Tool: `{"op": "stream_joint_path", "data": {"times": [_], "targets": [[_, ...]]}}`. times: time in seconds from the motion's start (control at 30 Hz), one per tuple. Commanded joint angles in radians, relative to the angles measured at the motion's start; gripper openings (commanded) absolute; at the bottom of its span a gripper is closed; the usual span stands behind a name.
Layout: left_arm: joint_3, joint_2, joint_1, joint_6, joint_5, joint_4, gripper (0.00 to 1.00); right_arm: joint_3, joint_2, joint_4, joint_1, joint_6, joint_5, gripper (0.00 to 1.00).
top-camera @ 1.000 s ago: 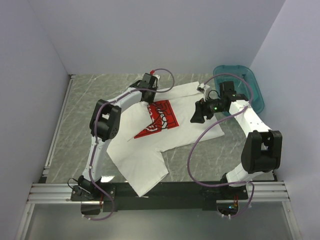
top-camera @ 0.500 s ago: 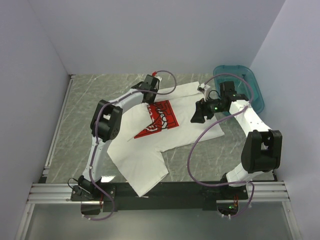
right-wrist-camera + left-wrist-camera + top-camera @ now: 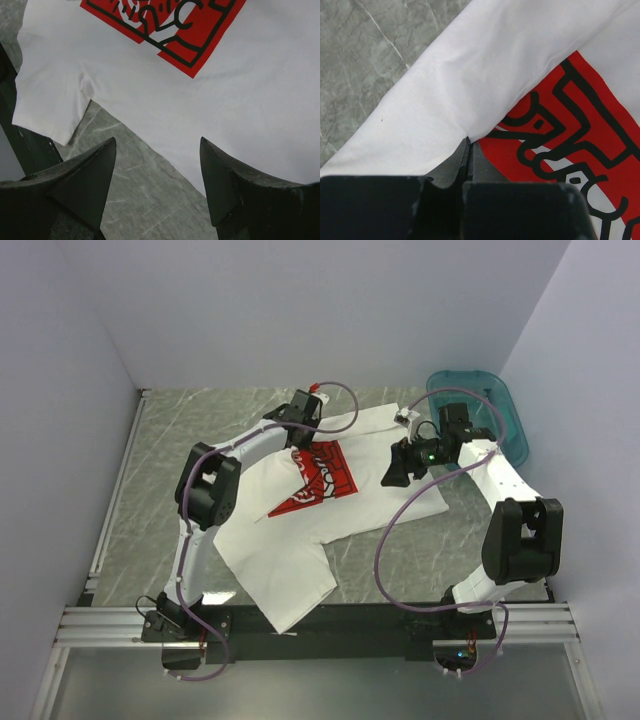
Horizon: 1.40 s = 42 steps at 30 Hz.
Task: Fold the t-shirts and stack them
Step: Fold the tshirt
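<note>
Position: the t-shirt (image 3: 300,560) lies on the marbled table (image 3: 180,440), from the middle of the overhead view down towards the near rail
Long axis: runs roughly from 9 o'clock to 3 o'clock in the overhead view; which end is the collar cannot be told
Appearance: white cotton, mostly flat with soft creases; one edge is turned over into a fold that covers a corner of the print (image 3: 315,480)
Print: a red square with bold black outline figures and some white marks, seen close in the left wrist view (image 3: 570,135) and at 12 o'clock in the right wrist view (image 3: 170,25)
Writing: the white marks on the red are too small to read; no brand can be made out
Left gripper (image 3: 302,435): fingers pressed together, pinching the edge of the fold just at 11 o'clock of the print; in its own view the fabric (image 3: 470,70) meets the closed tips (image 3: 468,142)
Right gripper (image 3: 392,475): fingers spread apart, holding nothing, above the shirt at 3 o'clock of the print; its own view (image 3: 157,142) shows the cloth edge (image 3: 260,110) and bare table (image 3: 140,200) between the tips
Basin (image 3: 500,405): teal plastic, at 2 o'clock of the shirt, against the right wall
</note>
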Motion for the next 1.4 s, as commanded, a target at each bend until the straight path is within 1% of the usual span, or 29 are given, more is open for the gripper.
{"op": "stream_joint_path", "data": {"times": [0.0,0.07,0.1,0.17,0.2,0.23,0.3,0.43,0.53,0.63,0.67,0.7,0.73,0.8,0.83,0.87,0.9,0.93,0.97,1.0,1.03,1.07,1.1,1.13,1.2,1.23,1.3,1.33,1.37], "targets": [[-0.005,-0.062,-0.013,0.011,-0.002,0.029,0.02,0.010,0.004,-0.003,-0.011,-0.014,-0.019,0.75],[-0.001,-0.056,-0.013,0.011,-0.002,0.018,0.04,0.010,0.004,-0.004,-0.011,-0.014,-0.019,0.75],[0.004,-0.050,-0.014,0.011,-0.002,0.014,0.10,0.010,0.004,-0.004,-0.011,-0.014,-0.019,0.75],[0.007,-0.039,-0.014,0.011,0.000,0.002,0.13,0.010,0.002,-0.004,-0.011,-0.014,-0.019,0.75],[0.006,-0.037,-0.013,0.011,0.009,0.000,0.20,0.010,0.002,-0.006,-0.013,-0.014,-0.019,0.75],[0.002,-0.033,-0.014,0.011,0.018,-0.003,0.25,0.010,0.002,-0.004,-0.011,-0.015,-0.019,0.75],[0.009,-0.021,-0.014,0.011,0.059,-0.024,0.30,0.010,0.002,-0.003,-0.014,-0.014,-0.020,0.75],[0.021,0.001,-0.013,-0.001,0.148,-0.049,0.34,0.010,0.002,-0.007,-0.013,-0.017,-0.019,0.75],[0.021,-0.011,-0.013,-0.029,0.144,-0.035,0.34,0.008,-0.001,-0.006,-0.014,-0.017,-0.019,0.75],[-0.040,-0.105,-0.002,-0.078,0.124,0.032,0.36,0.007,-0.002,-0.004,-0.017,-0.018,-0.014,0.75],[-0.095,-0.179,0.012,-0.096,0.120,0.093,0.38,0.007,-0.004,-0.004,-0.017,-0.021,-0.014,0.75],[-0.125,-0.220,0.021,-0.115,0.123,0.122,0.43,0.007,-0.002,-0.003,-0.019,-0.021,-0.008,0.75],[-0.157,-0.299,0.033,-0.162,0.126,0.145,0.46,0.007,-0.004,0.001,-0.020,-0.021,-0.004,0.75],[-0.261,-0.378,0.082,-0.216,0.144,0.213,0.51,0.005,-0.007,0.005,-0.022,-0.021,0.013,0.75],[-0.301,-0.455,0.105,-0.277,0.152,0.236,0.52,0.000,-0.008,0.011,-0.022,-0.020,0.016,0.75],[-0.391,-0.494,0.160,-0.311,0.175,0.273,0.53,-0.001,-0.011,0.016,-0.023,-0.021,0.021,0.75],[-0.440,-0.531,0.193,-0.380,0.182,0.294,0.53,-0.001,-0.013,0.017,-0.023,-0.021,0.021,0.75],[-0.491,-0.603,0.231,-0.411,0.208,0.313,0.53,-0.001,-0.014,0.019,-0.023,-0.018,0.022,0.75],[-0.593,-0.635,0.310,-0.443,0.224,0.330,0.52,-0.001,-0.011,0.019,-0.025,-0.017,0.022,0.75],[-0.640,-0.666,0.352,-0.495,0.248,0.368,0.52,0.000,-0.011,0.019,-0.025,-0.015,0.022,0.75],[-0.681,-0.710,0.431,-0.520,0.250,0.376,0.51,0.002,-0.010,0.019,-0.023,-0.015,0.019,0.75],[-0.742,-0.723,0.472,-0.544,0.244,0.382,0.48,0.003,-0.008,0.019,-0.025,-0.014,0.019,0.75],[-0.763,-0.729,0.509,-0.605,0.242,0.379,0.47,0.003,-0.008,0.020,-0.025,-0.012,0.019,0.75],[-0.781,-0.725,0.579,-0.638,0.242,0.373,0.46,0.002,-0.007,0.021,-0.026,-0.012,0.021,0.75],[-0.784,-0.703,0.639,-0.728,0.277,0.370,0.44,0.000,-0.010,0.022,-0.025,-0.012,0.026,0.75],[-0.783,-0.671,0.694,-0.753,0.338,0.374,0.44,-0.003,-0.010,0.022,-0.025,-0.012,0.026,0.75],[-0.780,-0.634,0.734,-0.802,0.394,0.393,0.45,-0.006,-0.013,0.025,-0.026,-0.012,0.032,0.75],[-0.774,-0.599,0.760,-0.811,0.444,0.426,0.45,-0.007,-0.013,0.027,-0.028,-0.014,0.032,0.75],[-0.769,-0.582,0.771,-0.816,0.465,0.442,0.45,-0.007,-0.011,0.027,-0.029,-0.014,0.029,0.75]]}}
